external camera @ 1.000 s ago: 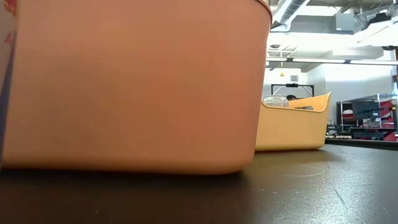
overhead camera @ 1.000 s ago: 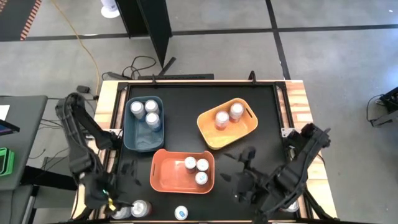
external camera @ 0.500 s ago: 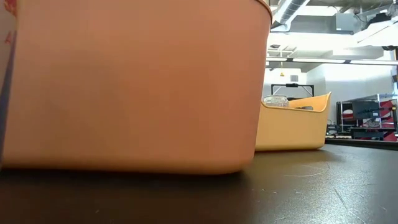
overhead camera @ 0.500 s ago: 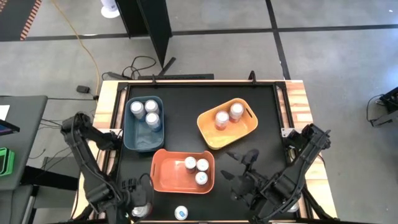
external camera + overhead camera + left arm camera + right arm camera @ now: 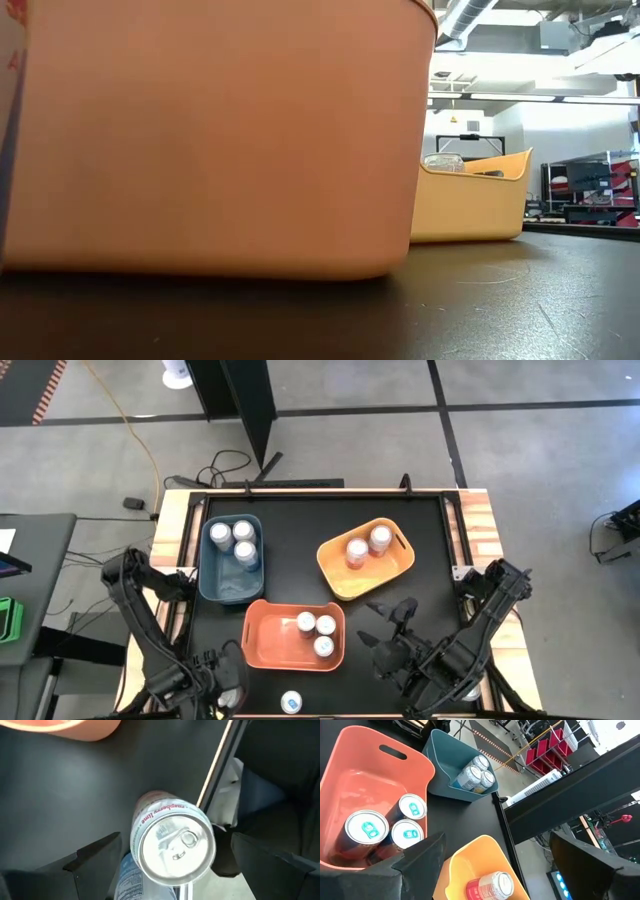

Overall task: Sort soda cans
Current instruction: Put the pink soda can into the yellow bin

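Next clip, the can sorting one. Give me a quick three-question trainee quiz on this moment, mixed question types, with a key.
1. How many silver-topped cans stand in the orange plastic bin?
2. True or false: the yellow plastic bin holds two cans.
3. Which open gripper frames the raspberry-lime can at the table's near edge? A. left gripper B. right gripper

Key: 1. Three. 2. True. 3. A; the fingers flank the can without touching it, while the right gripper waits open beside the orange bin.
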`<state>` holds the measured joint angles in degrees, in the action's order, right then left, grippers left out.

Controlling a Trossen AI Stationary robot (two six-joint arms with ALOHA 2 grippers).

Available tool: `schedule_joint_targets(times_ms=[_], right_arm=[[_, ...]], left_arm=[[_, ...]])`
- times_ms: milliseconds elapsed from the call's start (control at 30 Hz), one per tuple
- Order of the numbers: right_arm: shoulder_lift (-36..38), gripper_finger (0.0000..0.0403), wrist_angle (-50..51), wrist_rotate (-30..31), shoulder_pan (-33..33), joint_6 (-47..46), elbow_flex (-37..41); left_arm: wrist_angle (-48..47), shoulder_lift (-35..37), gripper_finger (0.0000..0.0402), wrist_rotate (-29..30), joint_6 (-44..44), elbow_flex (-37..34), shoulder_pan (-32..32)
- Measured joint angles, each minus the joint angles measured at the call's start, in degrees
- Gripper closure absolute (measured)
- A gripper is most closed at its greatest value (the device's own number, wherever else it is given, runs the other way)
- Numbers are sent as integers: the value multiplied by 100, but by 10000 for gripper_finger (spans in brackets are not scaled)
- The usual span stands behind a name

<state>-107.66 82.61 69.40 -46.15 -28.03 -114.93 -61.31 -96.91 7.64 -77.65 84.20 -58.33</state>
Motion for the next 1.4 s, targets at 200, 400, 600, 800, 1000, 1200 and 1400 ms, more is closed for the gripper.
schedule_joint_targets(times_ms=[200,400,600,800,1000,1200,1400], right_arm=[[0,35,56,9,0,0,0],[0,35,72,14,0,-6,0],[0,35,70,14,0,-68,0],[0,35,75,12,0,-156,0],[0,35,74,11,0,-211,0],[0,35,70,11,0,-214,0],[0,35,72,11,0,-212,0]], left_arm=[[-106,-239,33,-230,-109,-4,4],[-139,-444,33,-286,-61,-4,-2],[-235,-611,33,-271,157,-4,-1],[-235,-765,33,-181,524,-4,31],[-156,-990,66,-228,883,-4,77],[-178,-1061,113,-411,1083,9,107],[-410,-928,113,-745,1093,-14,218]])
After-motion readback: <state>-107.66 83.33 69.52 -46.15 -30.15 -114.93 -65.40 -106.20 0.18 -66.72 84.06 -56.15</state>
